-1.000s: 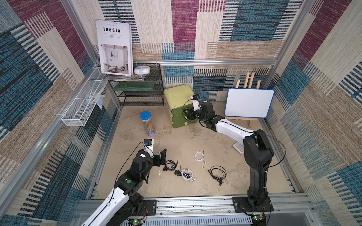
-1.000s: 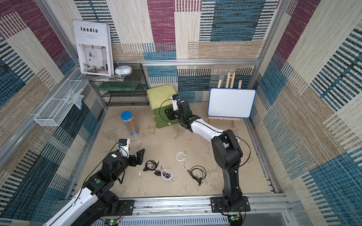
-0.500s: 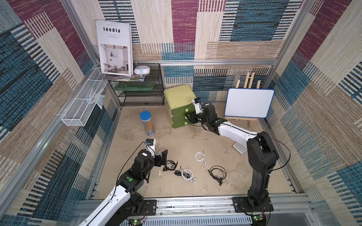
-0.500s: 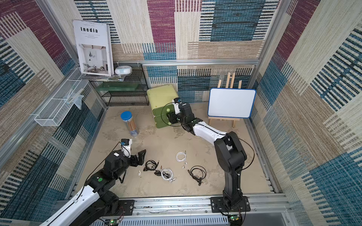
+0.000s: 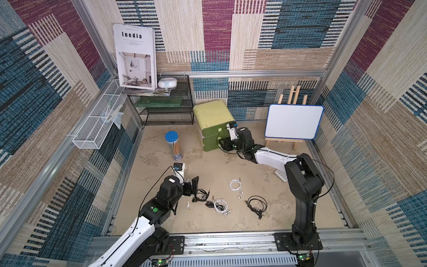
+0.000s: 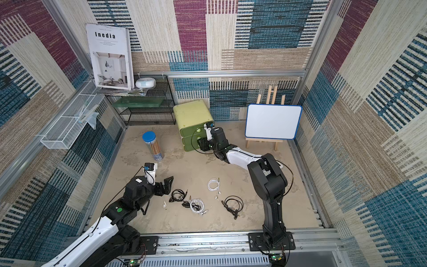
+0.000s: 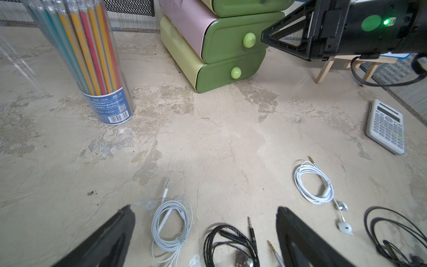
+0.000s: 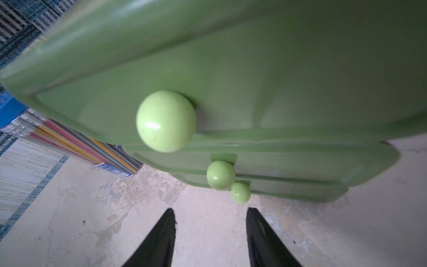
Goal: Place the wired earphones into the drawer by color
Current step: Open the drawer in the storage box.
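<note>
Arms reach two ways. Left arm bends low, its tool spread wide just over the wired earphones, which lie in white and black bundles on the bench. Right arm stretches far to the green drawers, its tool spread, holding nothing, near the knobs. Magazine says "Inedia". Pencil tube label reads "33595".

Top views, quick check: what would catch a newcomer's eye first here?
The green drawer unit at the back, with the right gripper open right in front of its knobs. Nearer the front, white and black wired earphones lie scattered on the table, the open left gripper just beside them.
</note>
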You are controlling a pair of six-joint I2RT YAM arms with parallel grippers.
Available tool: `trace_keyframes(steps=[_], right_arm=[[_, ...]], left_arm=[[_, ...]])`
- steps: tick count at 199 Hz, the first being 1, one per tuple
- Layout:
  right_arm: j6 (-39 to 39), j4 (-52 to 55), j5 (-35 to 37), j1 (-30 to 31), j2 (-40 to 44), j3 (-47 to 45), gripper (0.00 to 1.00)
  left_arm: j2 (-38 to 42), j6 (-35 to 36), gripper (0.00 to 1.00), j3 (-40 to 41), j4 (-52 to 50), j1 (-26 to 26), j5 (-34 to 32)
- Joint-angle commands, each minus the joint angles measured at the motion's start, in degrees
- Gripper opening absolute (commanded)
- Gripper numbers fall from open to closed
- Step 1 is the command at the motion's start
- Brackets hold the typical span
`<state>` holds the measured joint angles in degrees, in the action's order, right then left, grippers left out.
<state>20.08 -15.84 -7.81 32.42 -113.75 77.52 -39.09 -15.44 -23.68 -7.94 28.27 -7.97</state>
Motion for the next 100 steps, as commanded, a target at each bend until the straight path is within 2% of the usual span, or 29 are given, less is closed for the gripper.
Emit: trace_keyframes(steps=[1, 100], right_arm=[[1.01, -2.93, 0.12, 0.01, -1.42, 1.03, 0.54], [1.87, -8.72, 1.18, 0.06, -5.81, 2.29, 0.47]], left_arm=[[-0.08, 0.15, 0.99, -0.4, 0.06, -0.06, -1.14], [-0.16, 0.24, 0.99, -0.38, 0.17, -0.06, -1.35]])
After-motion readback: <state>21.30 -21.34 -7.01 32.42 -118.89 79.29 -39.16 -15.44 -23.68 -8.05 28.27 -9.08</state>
